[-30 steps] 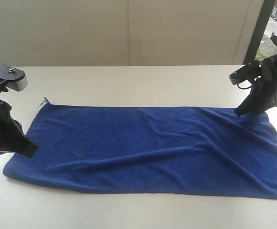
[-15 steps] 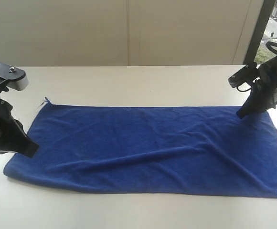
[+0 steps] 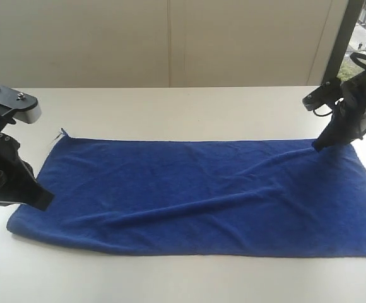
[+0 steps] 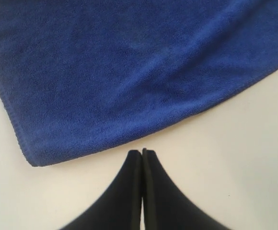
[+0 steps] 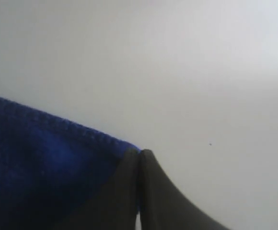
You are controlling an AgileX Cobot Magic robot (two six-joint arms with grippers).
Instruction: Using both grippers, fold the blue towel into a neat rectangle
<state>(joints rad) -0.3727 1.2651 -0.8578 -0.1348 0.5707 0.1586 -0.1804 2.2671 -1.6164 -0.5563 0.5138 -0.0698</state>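
The blue towel (image 3: 195, 196) lies spread out lengthwise on the white table, with long shallow creases running toward its far right corner. My right gripper (image 3: 317, 145) rests shut against the towel near that corner; in the right wrist view the jaws (image 5: 140, 153) are pressed together over the towel's hem (image 5: 33, 163). My left gripper (image 3: 41, 201) stands at the towel's left end, shut and holding nothing. In the left wrist view its tips (image 4: 142, 152) meet over bare table just off the towel's edge (image 4: 129, 72). A small tag (image 3: 60, 132) sticks out at the far left corner.
The white table (image 3: 189, 107) runs back to a pale wall. A dark window frame (image 3: 337, 38) rises at the far right, behind the right arm. The towel's right end reaches the edge of the exterior view.
My right gripper has barely moved, and the towel's long creases are still there. The left arm has shifted a little to the right.
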